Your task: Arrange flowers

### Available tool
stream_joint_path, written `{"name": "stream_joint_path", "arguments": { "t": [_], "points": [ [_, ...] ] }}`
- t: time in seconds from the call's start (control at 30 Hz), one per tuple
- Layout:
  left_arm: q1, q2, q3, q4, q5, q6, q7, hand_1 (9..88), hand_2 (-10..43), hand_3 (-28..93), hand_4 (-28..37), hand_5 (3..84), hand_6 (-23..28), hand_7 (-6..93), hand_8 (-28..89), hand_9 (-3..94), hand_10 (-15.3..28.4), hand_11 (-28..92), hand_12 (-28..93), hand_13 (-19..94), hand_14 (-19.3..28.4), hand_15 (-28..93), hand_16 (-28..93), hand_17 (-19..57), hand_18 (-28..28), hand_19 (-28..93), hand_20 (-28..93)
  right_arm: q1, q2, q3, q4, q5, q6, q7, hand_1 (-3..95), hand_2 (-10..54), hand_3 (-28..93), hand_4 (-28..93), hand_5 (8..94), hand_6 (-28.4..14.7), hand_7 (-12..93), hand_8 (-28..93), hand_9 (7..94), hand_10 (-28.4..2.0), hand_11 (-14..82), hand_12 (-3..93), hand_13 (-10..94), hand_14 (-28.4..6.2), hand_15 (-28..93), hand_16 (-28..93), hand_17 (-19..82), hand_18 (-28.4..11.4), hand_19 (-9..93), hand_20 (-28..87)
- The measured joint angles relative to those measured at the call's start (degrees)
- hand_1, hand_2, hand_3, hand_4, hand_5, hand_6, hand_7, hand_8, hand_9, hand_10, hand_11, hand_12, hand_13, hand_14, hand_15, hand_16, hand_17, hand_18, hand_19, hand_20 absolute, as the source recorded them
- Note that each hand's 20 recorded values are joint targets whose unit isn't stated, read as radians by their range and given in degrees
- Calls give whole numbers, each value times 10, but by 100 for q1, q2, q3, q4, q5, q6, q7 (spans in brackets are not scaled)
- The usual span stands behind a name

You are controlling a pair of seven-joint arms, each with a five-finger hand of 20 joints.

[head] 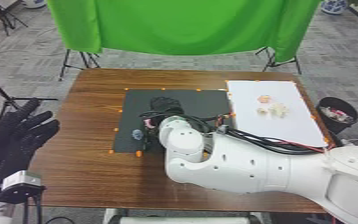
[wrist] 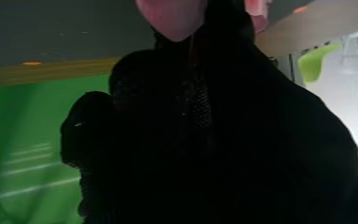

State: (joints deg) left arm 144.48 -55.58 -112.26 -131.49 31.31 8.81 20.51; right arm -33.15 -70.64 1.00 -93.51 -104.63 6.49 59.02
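In the head view, the right hand (head: pixel 165 104) is over the dark mat (head: pixel 206 100), with something pink (head: pixel 148 122) beside it. The right wrist view has the right hand (wrist: pixel 198 105) against a pink flower (wrist: pixel 172 16), its petals on both sides of the fingertips; the hand is shut on it, and the stem is hidden. A small grey-blue object (head: pixel 138 134) lies near the mat's left edge. On the white sheet (head: pixel 286 130) are a pale cream flower (head: pixel 278 109) and a peach one (head: pixel 264 99). The left hand (head: pixel 17 134) is open, left of the table.
The right forearm (head: pixel 238 167) and its dark cables cross the right half of the brown table (head: pixel 82 175). Orange markers edge the mat and sheet. A black bin (head: pixel 337 115) stands beyond the table's right edge, and a green cloth (head: pixel 180 25) hangs behind the table.
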Motion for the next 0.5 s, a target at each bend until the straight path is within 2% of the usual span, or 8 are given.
{"name": "stream_joint_path", "arguments": {
  "t": [0.2, 0.37, 0.5],
  "points": [
    [1, 0, -5, 0, 4, -5, -16, 293, 54, 620, -191, 371, 94, 69, -61, 334, 204, 250, 125, 226, 284, 549, -107, -60, 284, 517, 55, -108, -2, 129, -14, -5, -261, 54, 532, -95, 699, -241, 726, -45, 219, 54, 869, -119, 146, 268, 862, -31, 641, 152, 613, -145, 932, 267],
    [3, -7, -7, 0, 6, -8, -29, 295, 56, 620, -188, 371, 95, 69, -61, 334, 204, 250, 124, 226, 284, 549, -108, -59, 284, 518, 56, -186, -6, 209, -75, -4, -472, 118, 473, -95, 711, -230, 704, -48, 197, 34, 832, -146, 233, 176, 861, -33, 644, 153, 616, -144, 932, 273],
    [3, -7, -7, 0, 9, -15, -39, 294, 55, 622, -188, 370, 94, 69, -61, 333, 205, 250, 124, 226, 284, 549, -108, -59, 284, 518, 55, -184, -16, 204, -100, 1, -493, 175, 454, -95, 719, -226, 702, -49, 190, 22, 827, -149, 241, 164, 858, -36, 646, 153, 616, -144, 932, 275]
  ]
}}
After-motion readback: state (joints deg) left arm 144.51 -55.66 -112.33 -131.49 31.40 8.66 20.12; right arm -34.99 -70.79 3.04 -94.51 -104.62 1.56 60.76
